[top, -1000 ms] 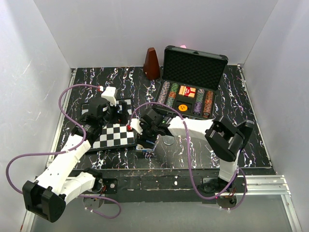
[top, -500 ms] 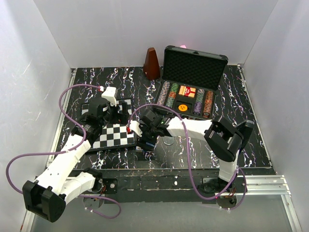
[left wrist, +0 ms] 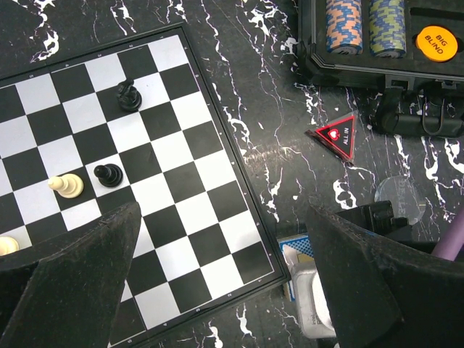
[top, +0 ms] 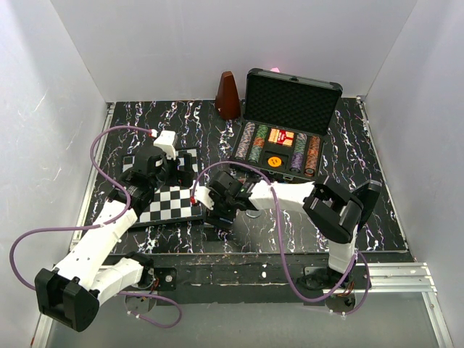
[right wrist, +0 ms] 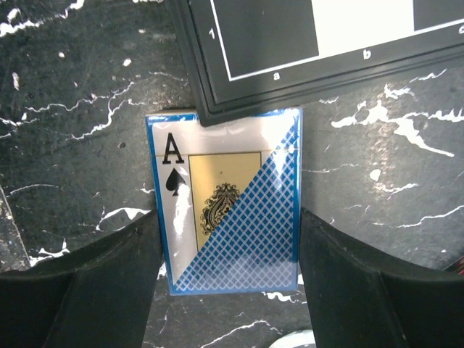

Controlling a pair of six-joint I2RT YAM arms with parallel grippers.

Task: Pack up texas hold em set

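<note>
Right gripper [right wrist: 228,246] is tilted over the blue card box [right wrist: 232,210] with its jaws wide, one finger along each long edge. Whether they press the sides I cannot tell; the box lies flat on the table. It fills the centre of the right wrist view, its upper end against the corner of the chessboard [right wrist: 290,36], perhaps tucked slightly beneath. Left gripper [left wrist: 225,232] stands fully open over the board, holding nothing.

I judge the box light and stiff, with a glossy wrap that is likely slippery. A pinch across the narrow width, low on the long edges, looks the best hold — drawing it clear of the board before lifting.

Counted:
- one blue box on the table
- one red box [top: 281,136] in the open case [top: 293,101], upper right of the top view
- four chip rows [top: 250,141]
- one orange button [left wrist: 438,42]
- one red triangular marker [left wrist: 337,136] — loose on the table, in front of the case
</note>
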